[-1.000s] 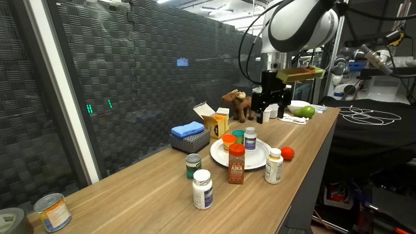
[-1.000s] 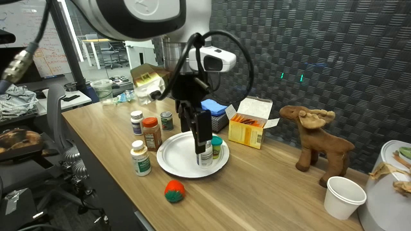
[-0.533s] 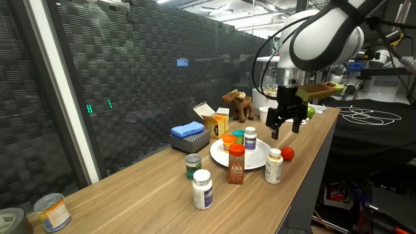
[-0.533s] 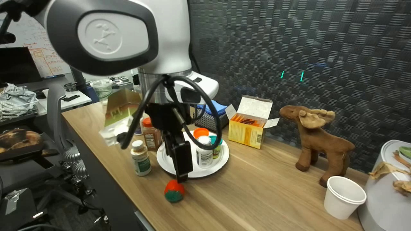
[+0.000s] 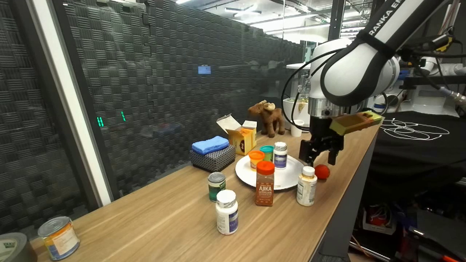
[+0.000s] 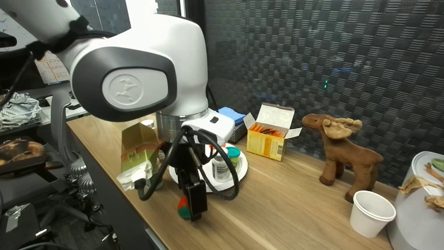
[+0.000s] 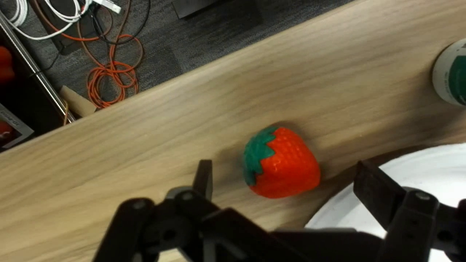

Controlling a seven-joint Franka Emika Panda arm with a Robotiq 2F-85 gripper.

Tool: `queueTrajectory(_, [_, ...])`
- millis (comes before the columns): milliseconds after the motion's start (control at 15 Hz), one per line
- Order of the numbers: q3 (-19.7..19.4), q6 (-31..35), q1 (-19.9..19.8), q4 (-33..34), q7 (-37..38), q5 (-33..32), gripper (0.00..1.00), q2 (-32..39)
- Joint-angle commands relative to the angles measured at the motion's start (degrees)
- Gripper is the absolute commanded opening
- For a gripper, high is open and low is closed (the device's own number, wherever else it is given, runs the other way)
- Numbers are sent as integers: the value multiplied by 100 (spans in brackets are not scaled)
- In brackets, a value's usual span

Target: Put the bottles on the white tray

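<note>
The tray (image 5: 286, 178) is white, the strawberry (image 7: 283, 163) red and green, the wall (image 5: 174, 91) chequered dark grey.

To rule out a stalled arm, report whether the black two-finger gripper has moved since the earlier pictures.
Yes: in both exterior views the gripper has come down toward the unmoved red, green-leaved strawberry.

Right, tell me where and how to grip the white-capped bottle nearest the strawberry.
Grip the bottle around its body, just below the cap, bringing the open gripper down from above. It stands upright with fairly straight sides, which should suit a two-sided pinch; the wrist view shows tabletop between it and the plate, so there is likely room on that side.
</note>
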Motion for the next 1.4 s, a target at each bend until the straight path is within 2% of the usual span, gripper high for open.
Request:
queueTrajectory(0, [-14,-38,-43,111,-232,124,100,141])
queueTrajectory(133, [-25,-52,-57,98,-253,165,100,146])
queueTrajectory(200, [-40,-27,-63,93,-232,156,75,145])
queueTrajectory(333, [-70,-15,-69,81,-177,103,66,110])
queueTrajectory(533, [-114,10,-69,44,-96,8,40,42])
queueTrajectory(667, [-137,-1,-53,30,-49,-53,27,6])
queueTrajectory(1067, [-53,-47,37,93,32,-80,24,-374])
queueTrajectory(1333, [168,10,151,424,-129,184,24,-274])
